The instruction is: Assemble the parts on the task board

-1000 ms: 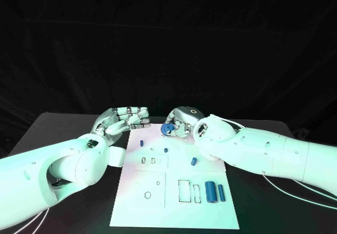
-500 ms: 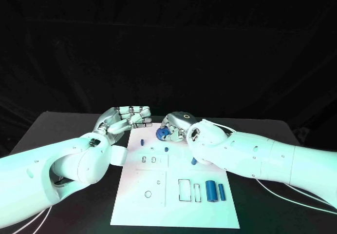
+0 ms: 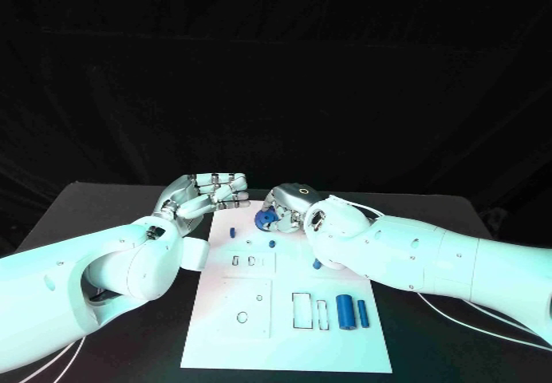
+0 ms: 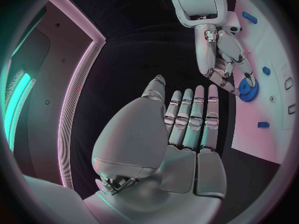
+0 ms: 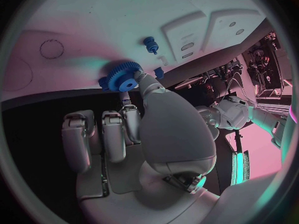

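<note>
The right hand [image 3: 290,209] had come a little lower and further left over the task board [image 3: 259,335] than a second before, and the blue gear [image 3: 268,215] moved with it. The hand held this gear pinched between the thumb and a fingertip, at the board's far edge, just beside a small blue peg [image 3: 271,246] standing there. I judged that the gear was being brought to its seat (it did not look seated yet), so the step was near its end but not finished.

The left hand [image 3: 205,196] kept its place beside the board's far left corner, with the fingers straight and together, holding nothing.

The gear was a toothed wheel of matte blue plastic with a hub in the middle. The board was a flat white plate with shallow outlined recesses, round and rectangular. Two blue cylinders [image 3: 352,312] lay near its right edge, smooth and slightly shiny. The worktop [image 3: 104,209] under all was black and dull.
</note>
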